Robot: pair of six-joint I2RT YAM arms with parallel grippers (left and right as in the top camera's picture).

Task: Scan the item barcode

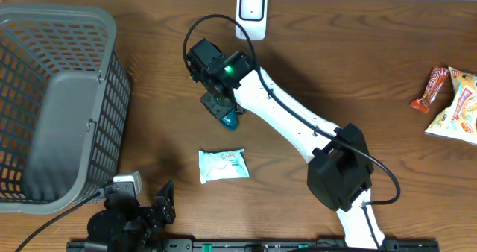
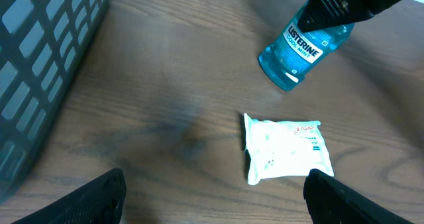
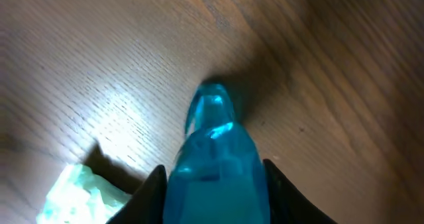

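A small blue Listerine mouthwash bottle (image 1: 230,118) is upright in my right gripper, below the white barcode scanner (image 1: 252,13) at the back edge. My right gripper (image 1: 221,105) has come down over the bottle (image 3: 215,161). Its two dark fingers (image 3: 154,191) press against both sides of it, so it is shut on the bottle. The left wrist view shows the bottle's label (image 2: 301,48) under the right gripper (image 2: 338,8). My left gripper (image 2: 215,187) hovers open near the front edge, nothing between its fingers, and it also shows in the overhead view (image 1: 159,207).
A white wipes packet (image 1: 223,165) lies in front of the bottle, close to the left gripper (image 2: 286,148). A grey mesh basket (image 1: 112,80) fills the left side. Snack packets (image 1: 455,103) lie at the far right.
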